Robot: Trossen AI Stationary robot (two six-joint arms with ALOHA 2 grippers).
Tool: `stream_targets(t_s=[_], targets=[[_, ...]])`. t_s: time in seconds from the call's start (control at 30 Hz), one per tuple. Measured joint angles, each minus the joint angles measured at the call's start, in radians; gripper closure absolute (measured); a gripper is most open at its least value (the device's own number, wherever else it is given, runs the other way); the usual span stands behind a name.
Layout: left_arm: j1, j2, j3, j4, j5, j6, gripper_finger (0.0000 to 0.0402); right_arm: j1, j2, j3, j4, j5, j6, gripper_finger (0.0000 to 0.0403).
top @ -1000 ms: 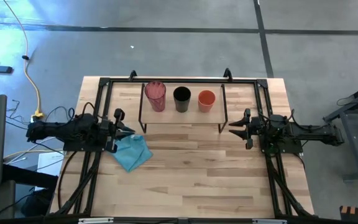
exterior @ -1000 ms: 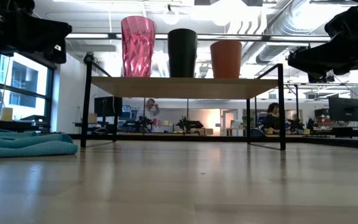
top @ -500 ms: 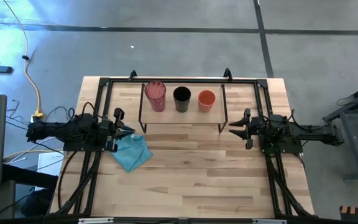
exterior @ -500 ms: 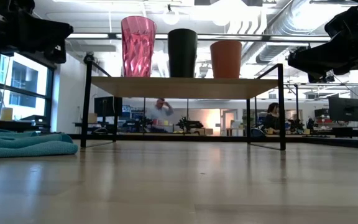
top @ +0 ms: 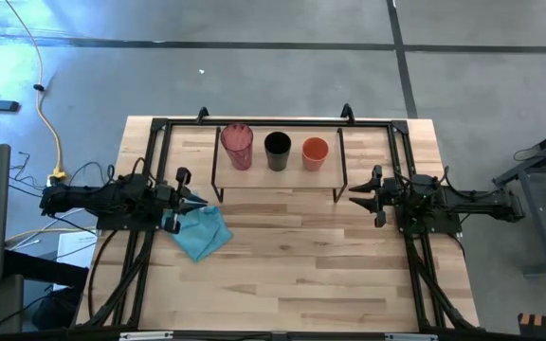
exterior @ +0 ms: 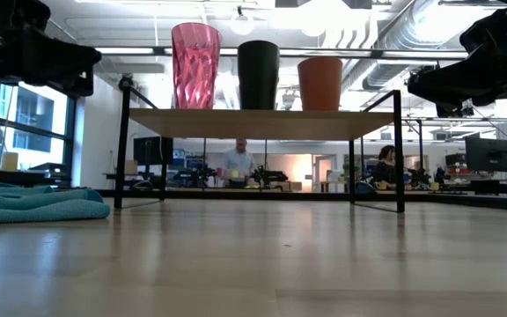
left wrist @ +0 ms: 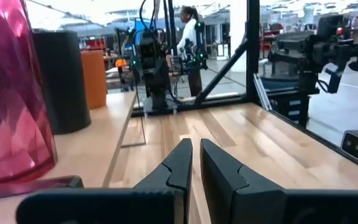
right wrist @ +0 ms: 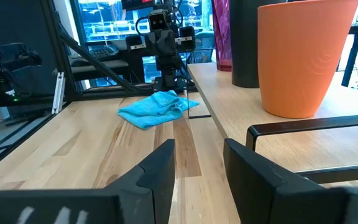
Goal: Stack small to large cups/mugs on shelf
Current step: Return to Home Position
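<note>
Three cups stand upright in a row on the shelf, on its light wood top: the tall pink tumbler, the black cup and the short orange cup. My left gripper hovers off the shelf's left end, shut and holding nothing. My right gripper hovers off the shelf's right end, open and holding nothing. The left wrist view has the pink tumbler closest, and the right wrist view has the orange cup closest.
A crumpled teal cloth lies on the table under and in front of my left gripper. Black frame rails run along the table's left, right and far sides. Bare wood stretches toward the near edge. People move in the room behind.
My left arm has sunk a little. The cups and the cloth have stayed put. A person in the room behind has walked to the right.
</note>
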Motion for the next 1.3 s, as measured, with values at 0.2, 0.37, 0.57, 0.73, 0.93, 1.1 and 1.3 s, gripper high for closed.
stream_targets(t_s=[0.2,0.37,0.57,0.73,0.93,1.1,1.3], targets=[[0.0,0.0,-0.001,-0.006,-0.031,-0.002,0.0378,0.0,0.0,0.0,0.0,0.0,0.0,0.0274],[0.0,0.0,-0.001,-0.009,-0.041,-0.003,0.0378,0.0,0.0,0.0,0.0,0.0,0.0,0.0274],[0.0,0.0,-0.001,-0.01,-0.054,-0.009,0.0378,0.0,0.0,0.0,0.0,0.0,0.0,0.0274],[0.0,0.0,-0.001,-0.017,-0.081,-0.044,0.0378,0.0,0.0,0.0,0.0,0.0,0.0,0.0274],[0.0,0.0,-0.001,-0.017,-0.081,-0.054,0.0378,0.0,0.0,0.0,0.0,0.0,0.0,0.0274],[0.0,0.0,-0.001,-0.016,-0.081,-0.055,0.0378,0.0,0.0,0.0,0.0,0.0,0.0,0.0274],[0.0,0.0,-0.001,-0.016,-0.079,-0.054,0.0378,0.0,0.0,0.0,0.0,0.0,0.0,0.0274]])
